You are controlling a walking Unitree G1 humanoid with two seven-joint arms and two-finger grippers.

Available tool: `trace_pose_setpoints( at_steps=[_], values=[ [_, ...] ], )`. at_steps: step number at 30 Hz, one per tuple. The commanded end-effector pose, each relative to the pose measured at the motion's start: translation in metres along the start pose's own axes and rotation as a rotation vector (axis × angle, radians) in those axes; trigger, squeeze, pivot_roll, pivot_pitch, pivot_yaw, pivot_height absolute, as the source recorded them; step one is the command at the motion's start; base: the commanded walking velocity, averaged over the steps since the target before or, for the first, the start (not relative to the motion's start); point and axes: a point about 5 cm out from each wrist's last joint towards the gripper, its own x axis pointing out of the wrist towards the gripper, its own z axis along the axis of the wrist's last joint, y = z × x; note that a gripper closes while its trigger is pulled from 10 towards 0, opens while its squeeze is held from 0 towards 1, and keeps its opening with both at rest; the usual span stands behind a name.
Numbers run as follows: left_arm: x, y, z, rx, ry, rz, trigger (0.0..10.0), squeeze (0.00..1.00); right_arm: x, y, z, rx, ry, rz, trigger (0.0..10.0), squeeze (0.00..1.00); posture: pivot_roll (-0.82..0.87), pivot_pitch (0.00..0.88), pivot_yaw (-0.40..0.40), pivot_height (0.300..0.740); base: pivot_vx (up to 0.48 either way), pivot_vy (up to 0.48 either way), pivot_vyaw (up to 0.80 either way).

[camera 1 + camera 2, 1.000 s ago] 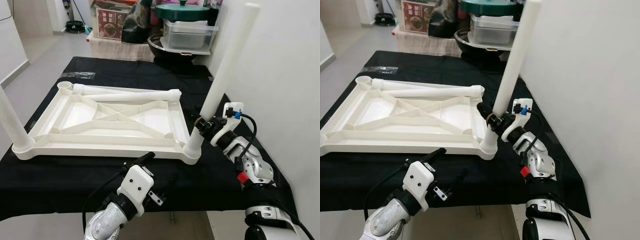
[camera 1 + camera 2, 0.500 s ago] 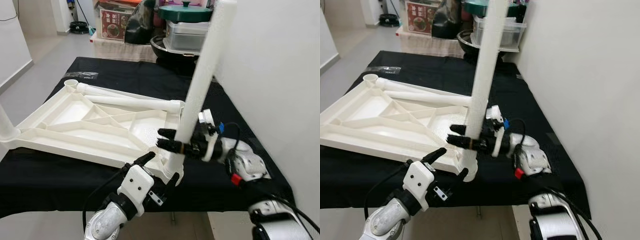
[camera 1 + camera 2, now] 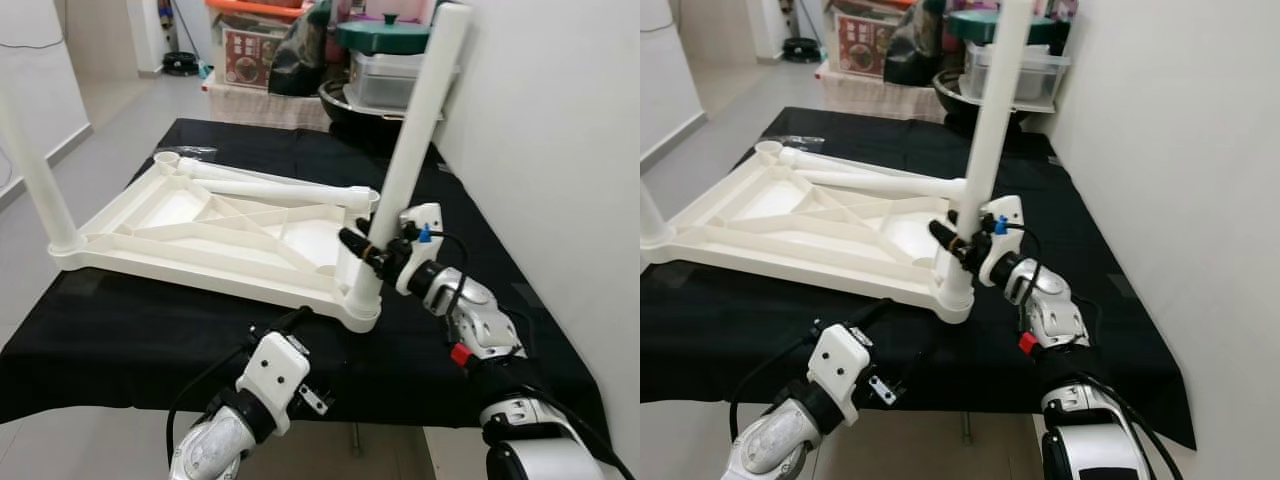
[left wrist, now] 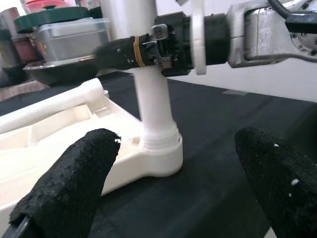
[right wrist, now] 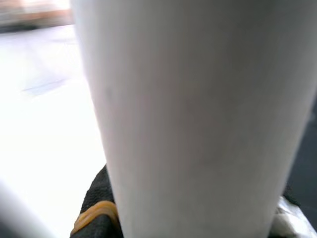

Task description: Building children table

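The white plastic table top lies upside down on the black cloth. A white leg stands in its near right corner socket. My right gripper is shut on this leg just above the socket; the leg is pressed close in the right wrist view. A second leg stands upright at the near left corner. Loose legs lie along the top's far edge. My left gripper is open, low at the table's front edge, facing the socket with nothing between its fingers.
Pots, a clear plastic box and a green lid stand beyond the far end of the table. A white wall runs close along the right side. Open floor lies to the left.
The table top has turned on the cloth, its near right corner drawn toward me. My right gripper stays shut on the leg. The head view has shifted too.
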Motion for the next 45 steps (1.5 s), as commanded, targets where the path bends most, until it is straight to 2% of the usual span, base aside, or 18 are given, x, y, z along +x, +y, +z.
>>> trace_pose_setpoints(
  at_steps=[1, 5, 9, 10, 11, 14, 15, 20, 21, 25, 27, 28, 32, 34, 37, 43, 44, 45],
  values=[
    [-0.001, -0.002, -0.003, -0.003, 0.009, -0.013, 10.0, 0.0, -0.019, -0.042, -0.014, 0.062, 0.054, -0.466, 0.0, 0.0, 0.12, 0.0, -0.116, 0.74, 0.0, 0.0, 0.0],
    [-0.001, -0.002, -0.004, -0.002, 0.01, -0.015, 10.0, 0.0, -0.033, -0.045, -0.02, 0.111, 0.051, -0.698, 0.0, 0.0, 0.12, 0.0, -0.112, 0.74, 0.0, 0.0, 0.0],
    [-0.001, -0.002, -0.004, 0.001, 0.01, -0.014, 10.0, 0.0, -0.033, -0.032, -0.027, 0.143, 0.064, -0.746, 0.0, 0.0, 0.13, 0.0, -0.116, 0.74, 0.0, 0.0, 0.0],
    [-0.001, -0.002, -0.003, 0.002, 0.011, -0.013, 10.0, 0.0, -0.029, -0.02, -0.029, 0.181, 0.056, -0.732, 7.3, 0.0, 0.13, 0.0, -0.12, 0.74, 0.0, 0.0, 0.0],
    [-0.001, -0.002, -0.003, 0.003, 0.011, -0.012, 10.0, 0.0, -0.026, -0.013, -0.03, 0.209, 0.05, -0.72, 10.0, 0.0, 0.13, 0.0, -0.12, 0.74, 0.0, 0.0, 0.0],
    [-0.001, -0.001, -0.003, 0.004, 0.012, -0.009, 10.0, 0.0, -0.018, 0.0, -0.025, 0.266, -0.009, -0.651, 10.0, 0.0, 0.13, 0.0, -0.119, 0.74, 0.0, 0.0, 0.0],
    [-0.001, -0.001, -0.003, 0.004, 0.013, -0.009, 10.0, 0.0, -0.015, 0.003, -0.018, 0.248, -0.056, -0.591, 10.0, 1.0, 0.12, 0.0, -0.118, 0.74, 0.0, 0.0, 0.0],
    [-0.001, -0.001, -0.004, 0.003, 0.013, -0.01, 10.0, 0.0, -0.01, 0.006, -0.004, 0.219, -0.126, -0.491, 10.0, 1.0, 0.12, 0.0, -0.114, 0.74, 0.0, 0.0, 0.0],
    [-0.001, -0.001, -0.004, 0.002, 0.013, -0.01, 10.0, 0.0, -0.007, 0.003, 0.003, 0.249, -0.162, -0.395, 10.0, 0.0, 0.12, 0.0, -0.116, 0.74, 0.0, 0.0, 0.0],
    [0.001, -0.002, -0.004, 0.001, 0.011, -0.01, 10.0, 0.0, -0.008, 0.0, 0.017, 0.347, -0.235, -0.022, 10.0, 0.0, 0.12, 0.0, -0.117, 0.74, 0.0, 0.0, 0.0],
    [0.001, -0.002, -0.004, 0.001, 0.011, -0.01, 10.0, 0.0, -0.008, 0.0, 0.017, 0.356, -0.238, 0.005, 10.0, 0.0, 0.12, 0.0, -0.117, 0.74, 0.0, 0.0, 0.0],
    [0.001, -0.002, -0.004, 0.001, 0.009, -0.009, 10.0, 0.0, -0.014, 0.0, 0.016, 0.331, -0.191, 0.2, 10.0, 0.0, 0.11, 0.0, -0.116, 0.74, 0.0, 0.0, 0.0],
    [0.002, -0.002, -0.003, 0.0, 0.008, -0.009, 10.0, 0.0, -0.021, 0.0, 0.015, 0.319, -0.155, 0.347, 10.0, 0.0, 0.11, 0.0, -0.117, 0.74, 0.0, 0.0, 0.0],
    [0.002, -0.002, -0.003, 0.001, 0.006, -0.008, 10.0, 0.0, -0.046, 0.009, 0.009, 0.248, -0.02, 0.779, 10.0, 0.0, 0.12, 0.0, -0.119, 0.74, 0.0, 0.0, 0.0],
    [0.002, -0.001, -0.003, 0.002, 0.005, -0.007, 10.0, 0.0, -0.057, 0.018, 0.002, 0.205, 0.08, 0.99, 10.0, 0.0, 0.12, 0.0, -0.122, 0.74, 0.0, 0.0, 0.0],
    [0.002, 0.0, -0.003, 0.003, 0.004, -0.004, 10.0, 0.0, -0.054, 0.026, -0.003, 0.153, 0.131, 1.067, 10.0, 0.0, 0.12, 0.0, -0.121, 0.74, 0.0, 0.0, 0.0],
    [0.002, 0.0, -0.003, 0.005, 0.004, -0.004, 10.0, 0.0, -0.048, 0.03, -0.007, 0.112, 0.15, 1.075, 4.3, 0.0, 0.13, 0.0, -0.121, 0.74, 0.0, 0.0, 0.0],
    [0.002, 0.0, -0.003, 0.005, 0.004, -0.004, 10.0, 0.0, -0.048, 0.03, -0.007, 0.112, 0.15, 1.075, 4.3, 0.0, 0.13, 0.0, -0.121, 0.74, 0.0, 0.0, 0.0]
  ],
)
